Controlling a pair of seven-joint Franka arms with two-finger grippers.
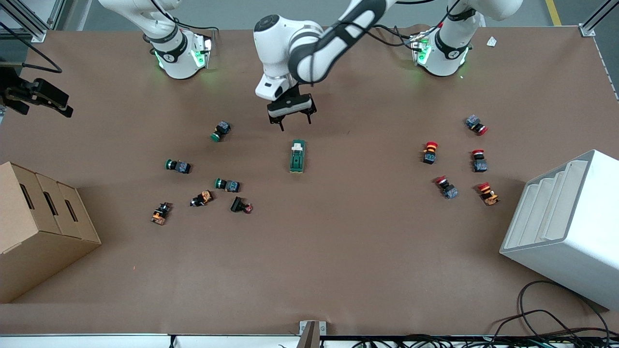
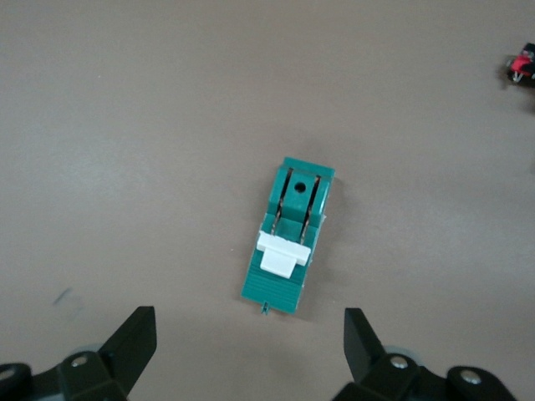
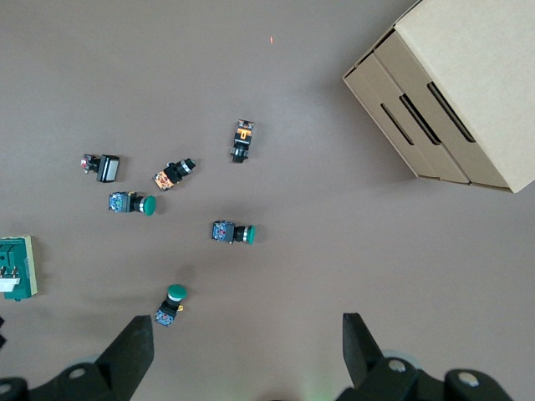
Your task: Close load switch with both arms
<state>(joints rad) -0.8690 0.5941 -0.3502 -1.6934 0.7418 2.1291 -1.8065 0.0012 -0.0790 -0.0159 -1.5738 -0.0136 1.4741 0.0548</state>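
The load switch (image 1: 297, 155) is a dark green oblong block with a white lever piece, lying on the brown table near its middle. In the left wrist view the load switch (image 2: 288, 242) lies just ahead of the fingers, with the white lever (image 2: 278, 253) across its body. My left gripper (image 1: 295, 123) is open and empty in the air, over the table just off the switch's end that points to the arms' bases; it also shows in its own view (image 2: 249, 342). My right gripper (image 3: 248, 351) is open and empty high above the table; the front view shows it at its left edge. The switch shows at the edge of the right wrist view (image 3: 15, 267).
Green-capped push buttons (image 1: 221, 131) (image 1: 178, 166) (image 1: 227, 184) and other small parts lie toward the right arm's end. Red-capped buttons (image 1: 429, 152) (image 1: 478, 160) lie toward the left arm's end. A cardboard box (image 1: 38, 227) and a white rack (image 1: 566, 227) stand at the table's ends.
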